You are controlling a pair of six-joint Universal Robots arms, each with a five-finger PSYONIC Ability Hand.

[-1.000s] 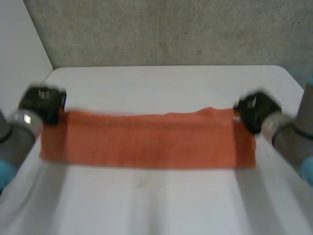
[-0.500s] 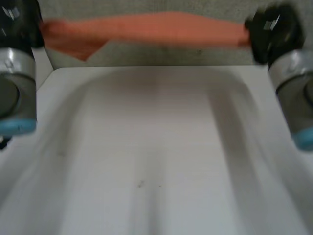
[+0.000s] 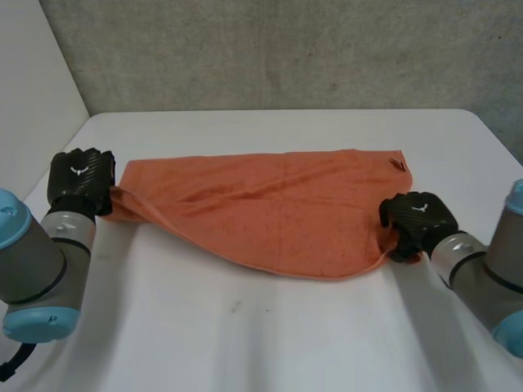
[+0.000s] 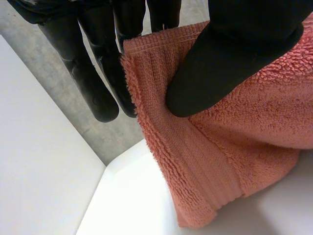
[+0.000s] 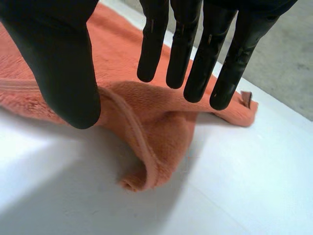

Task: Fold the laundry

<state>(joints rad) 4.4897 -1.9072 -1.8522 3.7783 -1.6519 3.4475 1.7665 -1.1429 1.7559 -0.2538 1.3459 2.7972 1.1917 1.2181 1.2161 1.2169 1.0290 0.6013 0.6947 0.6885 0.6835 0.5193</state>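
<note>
One orange towel [image 3: 278,208], two black hands, one white table [image 3: 270,335]. The towel lies spread on the table between the hands, its edge nearest the robot sagging in a curve.

Half a second ago it was held high off the table, stretched between both hands; now it is down flat and the right hand sits low at one end, the left higher at the other.

The left hand [image 3: 79,178] grasps one end corner: in its wrist view the thumb [image 4: 230,58] pinches the towel [image 4: 234,147] against the fingers behind it.

The right hand [image 3: 415,219] is released – its straight fingers [image 5: 193,44] spread above a curled fold of towel [image 5: 151,122], thumb apart.

A small tag [image 3: 398,166] marks the corner beyond the right hand – nothing else lies near either hand.
</note>
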